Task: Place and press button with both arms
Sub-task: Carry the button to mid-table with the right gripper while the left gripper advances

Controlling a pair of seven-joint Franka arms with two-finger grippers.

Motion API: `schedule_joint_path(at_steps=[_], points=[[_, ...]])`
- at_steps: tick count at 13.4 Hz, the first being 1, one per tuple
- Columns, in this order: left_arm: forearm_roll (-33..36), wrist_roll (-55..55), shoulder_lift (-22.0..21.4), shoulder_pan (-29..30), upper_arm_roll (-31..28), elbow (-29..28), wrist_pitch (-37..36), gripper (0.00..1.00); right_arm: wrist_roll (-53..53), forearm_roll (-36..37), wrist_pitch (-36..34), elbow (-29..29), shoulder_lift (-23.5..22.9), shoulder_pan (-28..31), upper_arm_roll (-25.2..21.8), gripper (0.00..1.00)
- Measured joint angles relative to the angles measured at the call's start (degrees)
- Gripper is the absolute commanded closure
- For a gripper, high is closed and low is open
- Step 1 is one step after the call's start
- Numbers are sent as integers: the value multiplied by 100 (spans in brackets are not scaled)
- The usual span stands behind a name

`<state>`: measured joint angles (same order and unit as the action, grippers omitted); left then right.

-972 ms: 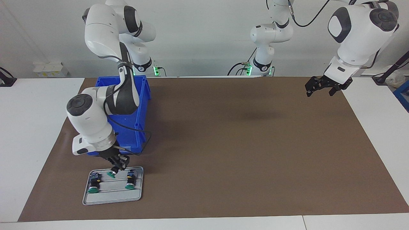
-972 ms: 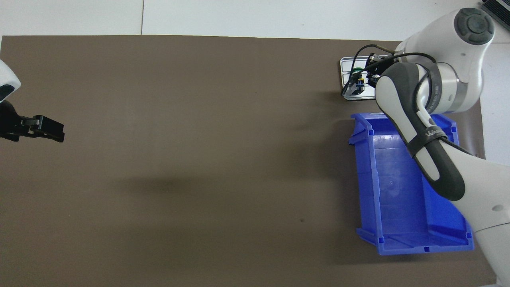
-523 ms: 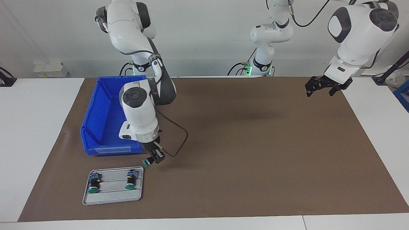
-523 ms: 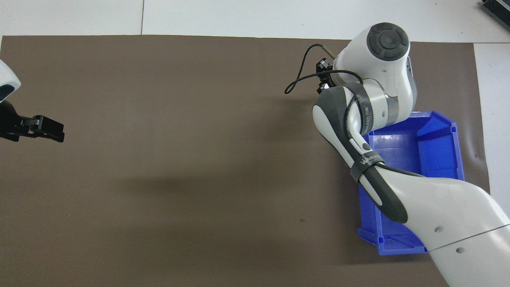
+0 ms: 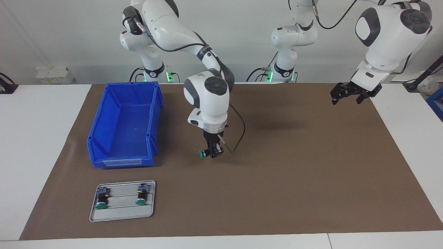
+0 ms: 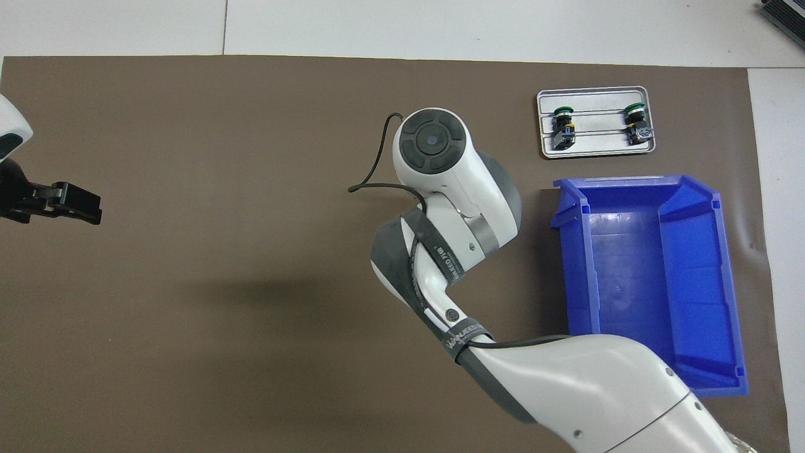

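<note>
My right gripper (image 5: 211, 153) is shut on the button (image 5: 201, 155), a small black switch held sideways with its green cap toward the right arm's end of the table. It hangs low over the middle of the brown mat (image 5: 294, 180), beside the blue bin (image 5: 95, 138). In the overhead view the right arm's wrist (image 6: 433, 141) hides both this gripper and the button. My left gripper (image 5: 347, 98) waits open and empty above the mat's edge at the left arm's end of the table, and shows in the overhead view too (image 6: 75, 204).
A grey tray (image 5: 121, 215) (image 6: 597, 151), farther from the robots than the bin (image 6: 569, 264), holds two more buttons (image 5: 101, 200) (image 5: 141, 195). The blue bin holds nothing. A cable (image 5: 240, 133) loops from the right wrist.
My right gripper lifted the button off the tray and carried it past the bin to over the mat's middle. The tray and bin are now uncovered. The left arm has not moved.
</note>
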<state>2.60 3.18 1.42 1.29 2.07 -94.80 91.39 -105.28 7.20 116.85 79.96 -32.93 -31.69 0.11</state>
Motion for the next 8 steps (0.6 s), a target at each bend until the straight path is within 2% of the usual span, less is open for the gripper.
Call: schedule_joint_path(at_steps=[8], points=[[0, 0, -14, -13, 40, 0, 23, 0, -1523, 0, 232, 142, -291, -760, 4, 100]])
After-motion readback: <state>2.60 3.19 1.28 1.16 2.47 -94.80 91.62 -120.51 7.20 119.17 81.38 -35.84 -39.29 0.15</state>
